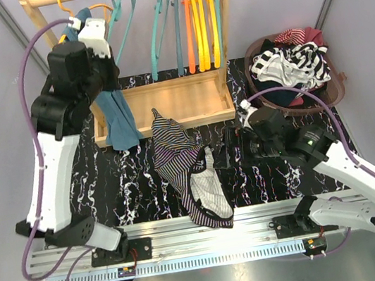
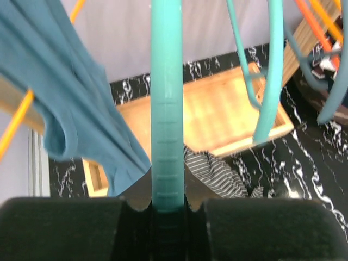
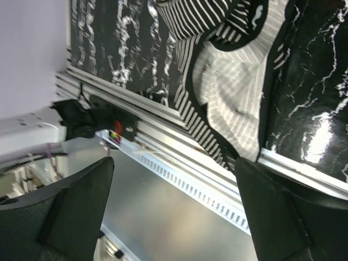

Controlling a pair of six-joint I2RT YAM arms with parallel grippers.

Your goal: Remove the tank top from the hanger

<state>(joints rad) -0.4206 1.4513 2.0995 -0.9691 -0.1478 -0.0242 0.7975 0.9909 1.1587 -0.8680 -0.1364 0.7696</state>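
- One wooden rack is standing at the back, carrying teal and orange hangers.
- One basket is sitting far right.
- One blue tank top is hanging at the rack's left end, not yet off.
- One striped garment is lying on the table.
- Left gripper is clamping a teal hanger beside the top, probably moving it along.
- Right gripper is hovering wide open, empty.

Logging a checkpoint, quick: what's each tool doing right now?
Left tool: closed on the teal hanger.
Right tool: open, holding nothing.
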